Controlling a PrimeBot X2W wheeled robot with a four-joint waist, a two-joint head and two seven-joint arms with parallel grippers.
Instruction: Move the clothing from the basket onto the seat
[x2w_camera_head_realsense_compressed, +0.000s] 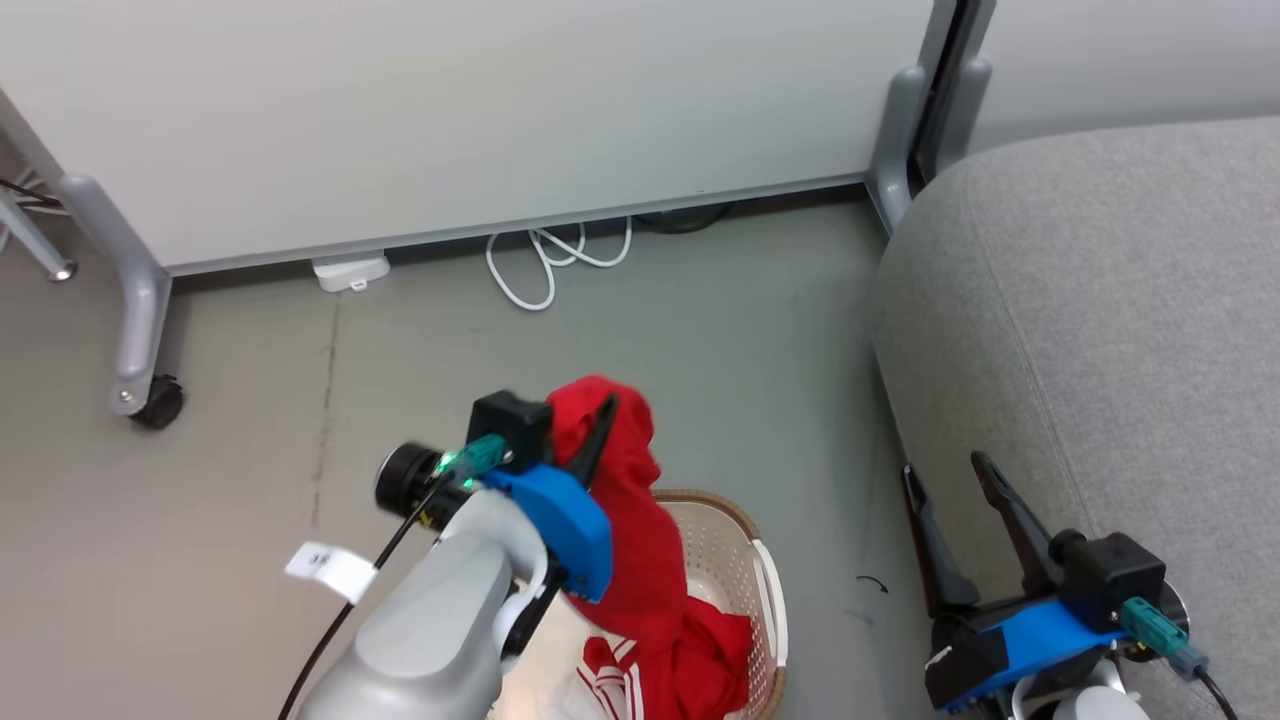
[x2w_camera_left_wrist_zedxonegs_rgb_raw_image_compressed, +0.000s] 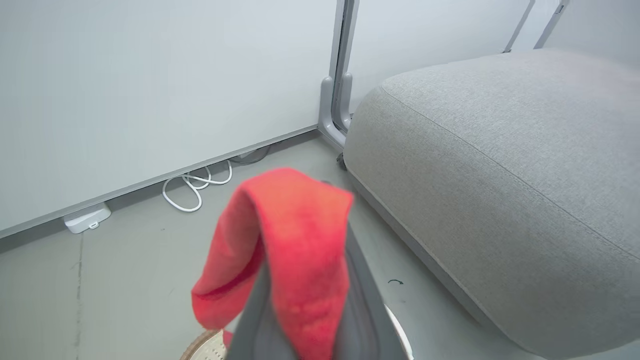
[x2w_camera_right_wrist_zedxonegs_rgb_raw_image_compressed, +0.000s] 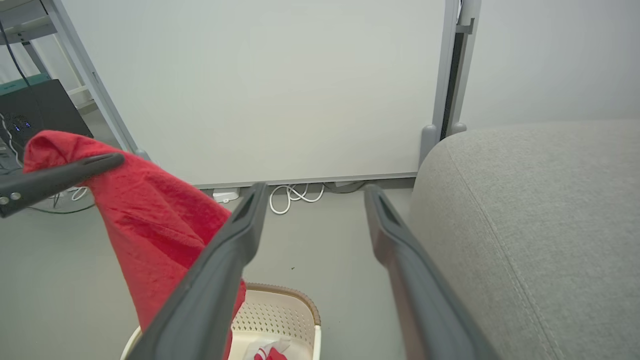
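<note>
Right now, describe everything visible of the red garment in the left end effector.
The red garment is soft, fleecy-looking bright red fabric. The left end effector, shut, pinches it near a top fold that flops over. It hangs crumpled, its lower end lying inside the basket. White stripes show on red fabric there; whether that is the same piece I cannot tell.
</note>
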